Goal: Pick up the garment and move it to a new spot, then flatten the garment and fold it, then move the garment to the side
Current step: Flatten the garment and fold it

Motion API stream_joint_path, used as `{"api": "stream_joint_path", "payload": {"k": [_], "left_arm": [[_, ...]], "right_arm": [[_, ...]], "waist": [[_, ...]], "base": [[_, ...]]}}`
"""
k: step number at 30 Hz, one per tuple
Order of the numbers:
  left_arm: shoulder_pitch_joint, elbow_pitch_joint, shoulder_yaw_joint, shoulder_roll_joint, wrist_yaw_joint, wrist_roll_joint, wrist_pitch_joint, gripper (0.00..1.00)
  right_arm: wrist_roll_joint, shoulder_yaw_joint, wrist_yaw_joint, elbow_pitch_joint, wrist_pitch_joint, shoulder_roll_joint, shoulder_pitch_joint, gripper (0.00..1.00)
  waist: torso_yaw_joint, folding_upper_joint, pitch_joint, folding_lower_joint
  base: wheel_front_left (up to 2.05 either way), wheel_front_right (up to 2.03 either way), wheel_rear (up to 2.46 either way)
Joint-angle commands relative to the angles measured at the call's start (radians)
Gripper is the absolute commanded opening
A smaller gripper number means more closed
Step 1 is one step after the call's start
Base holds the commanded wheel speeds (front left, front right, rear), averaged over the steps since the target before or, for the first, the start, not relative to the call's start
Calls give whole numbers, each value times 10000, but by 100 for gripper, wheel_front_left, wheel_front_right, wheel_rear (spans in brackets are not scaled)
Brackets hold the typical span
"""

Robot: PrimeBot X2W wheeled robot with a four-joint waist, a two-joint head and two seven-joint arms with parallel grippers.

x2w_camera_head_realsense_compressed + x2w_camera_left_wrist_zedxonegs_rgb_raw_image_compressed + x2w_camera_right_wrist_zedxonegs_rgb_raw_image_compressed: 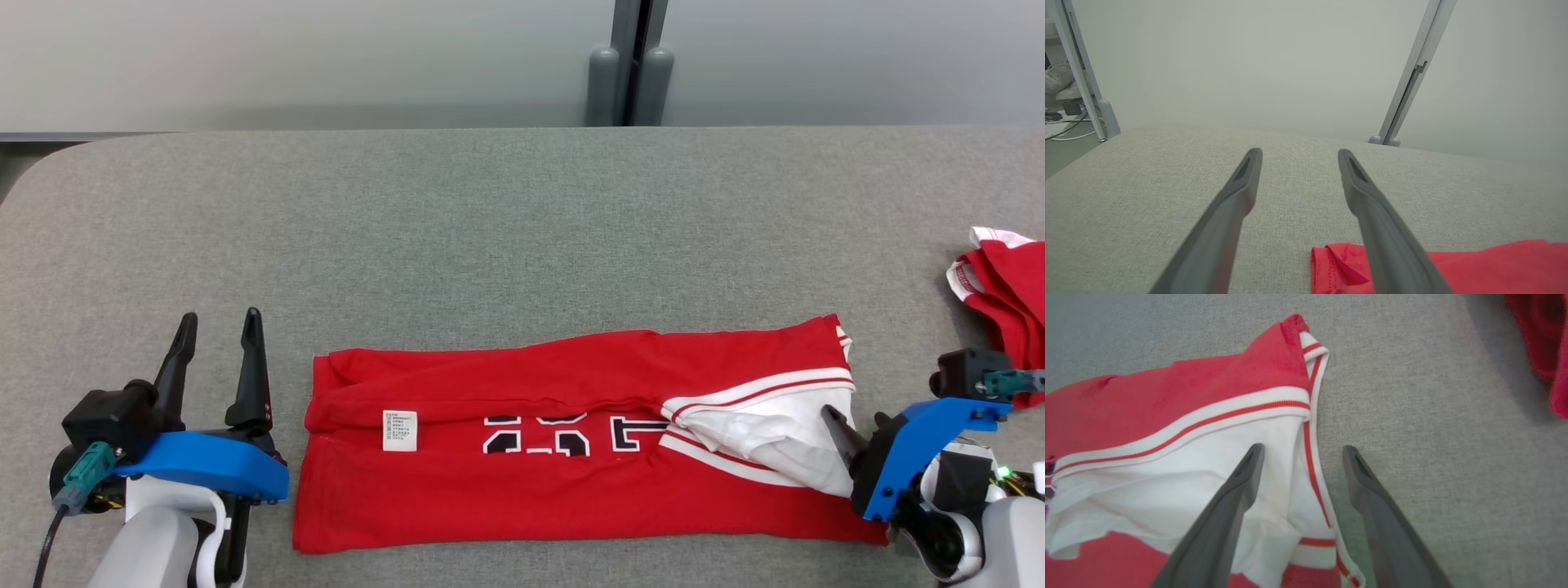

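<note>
The garment [563, 498], a red jersey with black-and-white numerals [571, 433] and white-and-red striped trim [759, 390], lies stretched sideways across the near middle of the grey fabric-covered table [490, 229]. It is folded lengthwise into a long band, and the far flap rests over the upper part of the numerals. A small white label [400, 430] shows near its left end. At its right end the cloth is rumpled, with the white inner side turned out below the striped trim. The left gripper [220, 314] sits just beside the jersey's left edge, apart from it. Its two dark fingers stand spread wide and point away from the robot, with only bare table between them. The right gripper [1303, 448] is at the jersey's right end with its fingers also wide apart. In the right wrist view one finger lies over the white rumpled cloth and the other over the bare table past the trim edge; neither pinches any fabric. A second bundle of red cloth [1008, 286] lies at the table's right edge, apart from the jersey.
</note>
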Motion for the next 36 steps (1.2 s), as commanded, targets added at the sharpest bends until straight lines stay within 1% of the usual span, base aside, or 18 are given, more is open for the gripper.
{"api": "stream_joint_path", "payload": {"k": [1, 6, 9, 10, 11, 14, 17, 20, 28, 31, 34, 36], "left_arm": [[-202, 44, -3, -41, -75, 46, -37, 100], [-125, 148, -65, -93, -95, 43, -40, 100], [-39, 207, -67, -86, -148, -18, -40, 100], [-23, 224, -46, -71, -150, -37, -39, 100], [-2, 244, -19, -55, -146, -57, -40, 100], [64, 259, 36, -27, -105, -87, -41, 100], [153, 222, 61, -28, -36, -91, -39, 100], [294, 167, 87, -14, -4, -108, -41, 100], [680, -18, 125, 49, 134, -144, -40, 100], [789, -143, 119, 93, 185, -165, 0, 100], [837, -218, 83, 107, 182, -189, 41, 100], [855, -252, 51, 107, 189, -203, 72, 100]], "right_arm": [[-56, -33, 6, 221, -10, 12, -190, 100], [-224, 51, 6, 1337, 136, 47, -485, 100], [171, 363, 15, 1682, 221, 122, -505, 100], [274, 440, 16, 1707, 139, 129, -529, 41], [403, 552, 16, 1704, 83, 132, -548, 0], [613, 692, 15, 1450, -309, 76, -559, 0], [798, 755, 12, 1078, -562, -210, -487, 0], [811, 717, 4, 552, -564, -566, -238, 0], [223, -56, 6, -1585, -55, -1607, 661, 0], [30, -369, 6, -2205, 255, -1893, 874, 0], [-148, -567, 6, -2676, 561, -1974, 1041, 0], [-225, -609, 4, -2943, 762, -1885, 1127, 0]], "waist": [[26, 0, -3, -1], [139, 0, -46, -1], [161, 0, -77, -1], [157, 0, -86, -1], [143, 0, -102, -1], [76, 0, -172, -1], [3, 0, -292, -1], [-70, 0, -431, -1], [-270, 0, -757, -1], [-338, 0, -828, -1], [-331, 0, -872, -1], [-330, 0, -906, -1]], "base": [[0, 0, 0], [0, 0, 0], [0, 0, 0], [0, 0, 0], [0, 0, 0], [0, 0, 0], [0, 0, 0], [0, 0, 0], [0, 0, 0], [0, 0, 0], [0, 0, 0], [0, 0, 0]]}}
